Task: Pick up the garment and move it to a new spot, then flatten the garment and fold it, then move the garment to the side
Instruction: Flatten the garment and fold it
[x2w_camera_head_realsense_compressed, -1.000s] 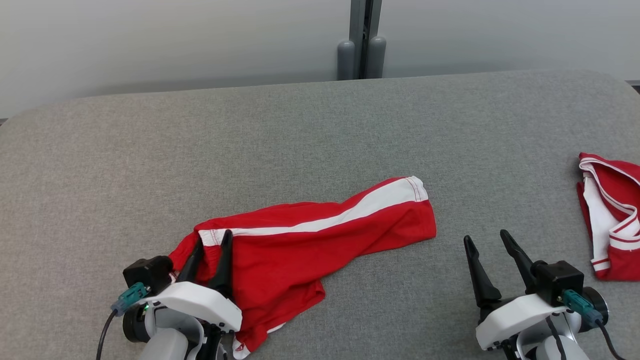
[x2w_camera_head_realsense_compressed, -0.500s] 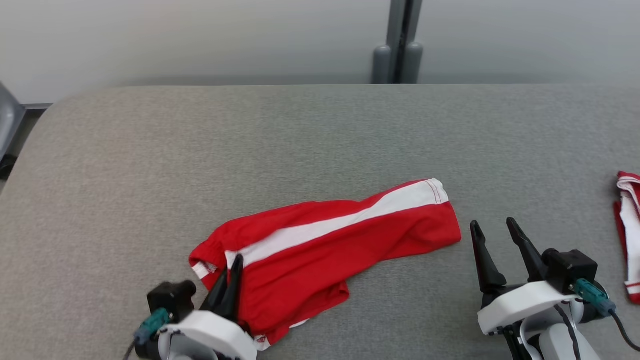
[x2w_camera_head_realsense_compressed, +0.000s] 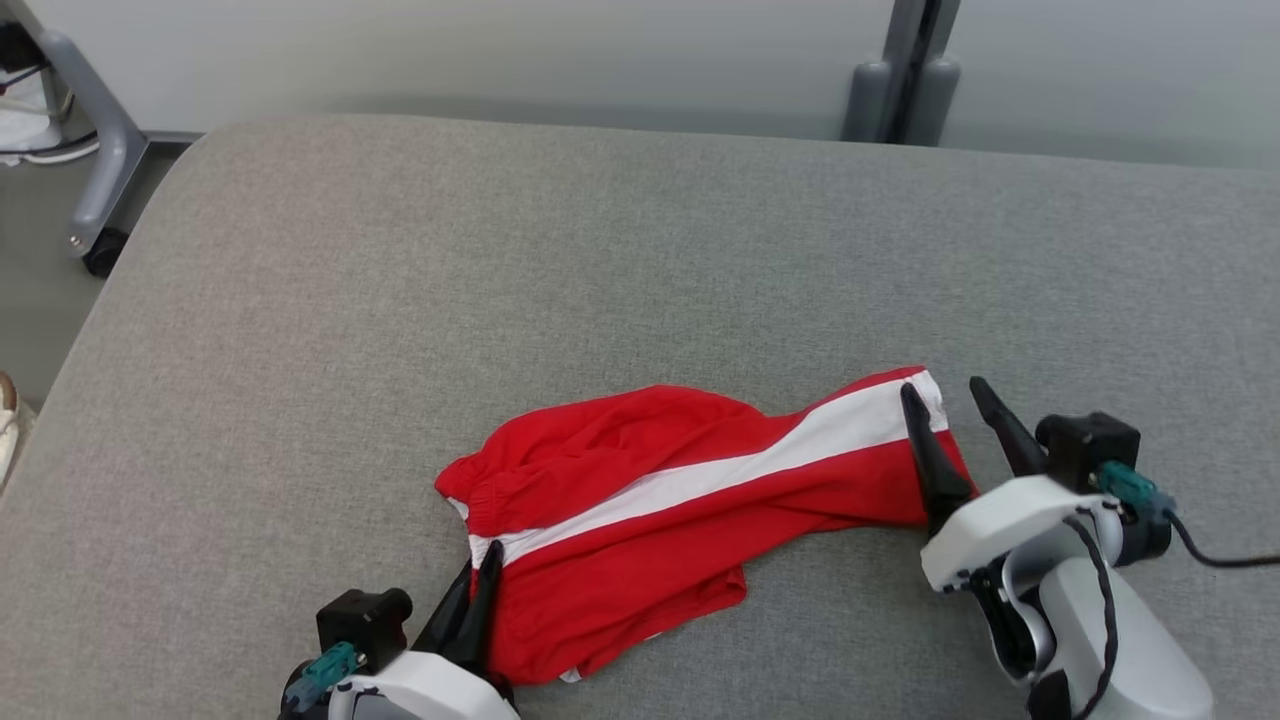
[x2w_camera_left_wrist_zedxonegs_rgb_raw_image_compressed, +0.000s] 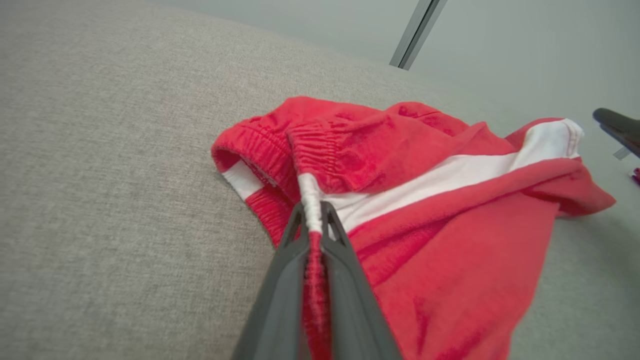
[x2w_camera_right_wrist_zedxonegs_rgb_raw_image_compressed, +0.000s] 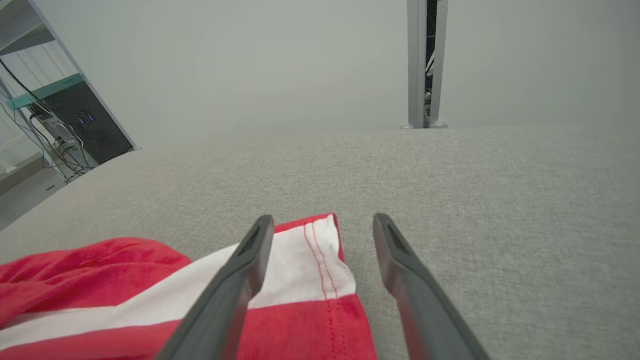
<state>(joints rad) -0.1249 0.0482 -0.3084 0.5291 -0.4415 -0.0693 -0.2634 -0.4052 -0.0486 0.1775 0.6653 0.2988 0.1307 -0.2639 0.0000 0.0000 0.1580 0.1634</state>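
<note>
The garment (x2w_camera_head_realsense_compressed: 680, 500) is a pair of red shorts with a white side stripe, lying crumpled on the grey padded table (x2w_camera_head_realsense_compressed: 500, 260). My left gripper (x2w_camera_head_realsense_compressed: 478, 572) is shut on the garment's elastic waistband at its near left end; in the left wrist view the pinched waistband (x2w_camera_left_wrist_zedxonegs_rgb_raw_image_compressed: 311, 200) shows between the closed fingers of the left gripper (x2w_camera_left_wrist_zedxonegs_rgb_raw_image_compressed: 312, 212). My right gripper (x2w_camera_head_realsense_compressed: 945, 395) stands open over the leg hem at the garment's right end. In the right wrist view the white hem (x2w_camera_right_wrist_zedxonegs_rgb_raw_image_compressed: 320, 255) lies between and under the spread fingers of the right gripper (x2w_camera_right_wrist_zedxonegs_rgb_raw_image_compressed: 322, 222).
A grey post (x2w_camera_head_realsense_compressed: 905, 70) rises behind the table's far edge. Beyond the table's left edge stands a wheeled frame leg (x2w_camera_head_realsense_compressed: 100, 150) on the floor. The wide grey surface stretches behind and to the left of the garment.
My left gripper has closed on the waistband. The camera has swung left, so the second red garment at the right has left the picture. My right gripper has moved over the leg hem.
</note>
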